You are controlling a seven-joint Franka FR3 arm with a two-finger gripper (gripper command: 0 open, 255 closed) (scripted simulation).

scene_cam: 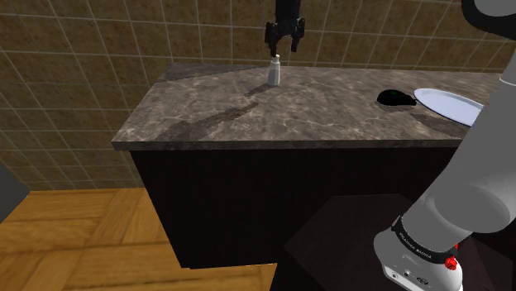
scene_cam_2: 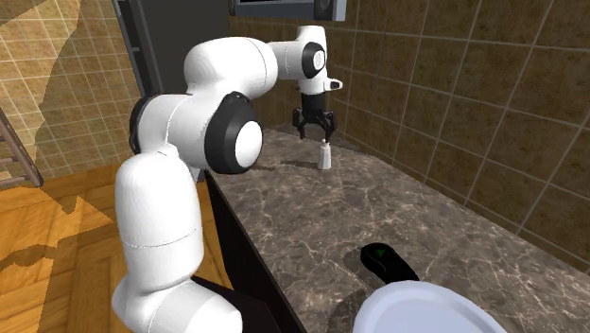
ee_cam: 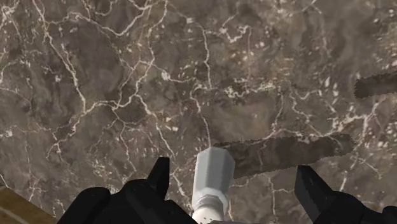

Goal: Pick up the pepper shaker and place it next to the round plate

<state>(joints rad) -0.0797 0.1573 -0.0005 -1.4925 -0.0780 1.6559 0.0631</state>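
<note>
The pepper shaker [scene_cam: 274, 70] is small and pale grey-white, with a faceted body that narrows toward the cap. It stands on the brown veined stone surface [scene_cam: 314, 116], toward 11 o'clock of the top in the shoulder view and near the tiled wall [scene_cam: 99, 50]. The white plate [scene_cam: 451, 103] lies well apart at 3 o'clock, with a black thing [scene_cam: 397, 98] just beside it.

The claw [scene_cam: 284, 48] hangs right above the shaker, released, fingers spread. From the wrist view the shaker [ee_cam: 213, 181] sits between the fingers, closer to one, not gripped. The second exterior view adds a green mark on the black thing [scene_cam_2: 388, 263].

The shaker is upright, its long axis vertical, cap pointing up at the claw.
</note>
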